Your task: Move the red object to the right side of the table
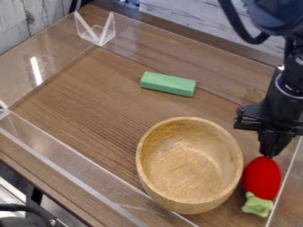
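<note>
The red object, a small rounded toy fruit with a light-green leafy tip, lies on the table at the front right, just right of the wooden bowl. My gripper points straight down right over the fruit's upper end. Its dark fingers are pressed together and shut. The fingertips end at the top edge of the fruit, and I cannot tell whether they touch it. The fruit rests on the wood and is not lifted.
A large wooden bowl stands at the front middle, close to the fruit's left. A flat green rectangular block lies further back. Low clear acrylic walls edge the tabletop, and a clear folded stand sits at the back left.
</note>
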You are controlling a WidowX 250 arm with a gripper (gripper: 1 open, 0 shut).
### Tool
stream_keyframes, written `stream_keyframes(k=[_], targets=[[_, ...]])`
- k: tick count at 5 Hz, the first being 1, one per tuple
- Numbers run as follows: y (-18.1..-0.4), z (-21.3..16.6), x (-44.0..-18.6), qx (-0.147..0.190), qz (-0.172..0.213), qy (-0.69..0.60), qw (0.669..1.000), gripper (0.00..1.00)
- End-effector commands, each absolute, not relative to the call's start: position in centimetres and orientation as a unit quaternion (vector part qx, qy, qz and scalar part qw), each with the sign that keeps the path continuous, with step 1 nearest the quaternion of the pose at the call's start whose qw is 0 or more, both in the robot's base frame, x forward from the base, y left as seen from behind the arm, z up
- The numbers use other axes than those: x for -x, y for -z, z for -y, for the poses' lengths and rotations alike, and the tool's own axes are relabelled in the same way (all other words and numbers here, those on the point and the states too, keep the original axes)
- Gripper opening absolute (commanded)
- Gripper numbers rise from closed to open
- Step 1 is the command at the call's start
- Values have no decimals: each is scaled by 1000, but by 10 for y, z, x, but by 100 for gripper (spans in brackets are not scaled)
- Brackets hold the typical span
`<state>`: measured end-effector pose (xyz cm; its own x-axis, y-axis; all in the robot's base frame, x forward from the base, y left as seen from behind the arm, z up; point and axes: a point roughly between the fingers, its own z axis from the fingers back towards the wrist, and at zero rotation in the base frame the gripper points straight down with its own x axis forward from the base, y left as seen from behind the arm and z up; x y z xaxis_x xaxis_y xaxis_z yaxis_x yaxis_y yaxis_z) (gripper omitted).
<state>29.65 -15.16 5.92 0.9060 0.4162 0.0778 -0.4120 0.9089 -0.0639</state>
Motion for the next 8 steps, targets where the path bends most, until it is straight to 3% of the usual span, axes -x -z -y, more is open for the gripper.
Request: stream_keyframes(k=[1,2,3,4,5,6,7,8], targets=[[-95,159,-306,47,81,-230,969,0],[-78,159,-304,43,71,-221,972,100],[-59,157,-301,38,59,-212,975,100],[-86,157,-309,49,73,-170,981,0],[-114,157,-317,58,88,-131,986,0],[-93,146,-311,50,76,-154,984,0],[-70,137,-303,43,62,-177,981,100],[-55,130,-301,40,55,-198,978,100]])
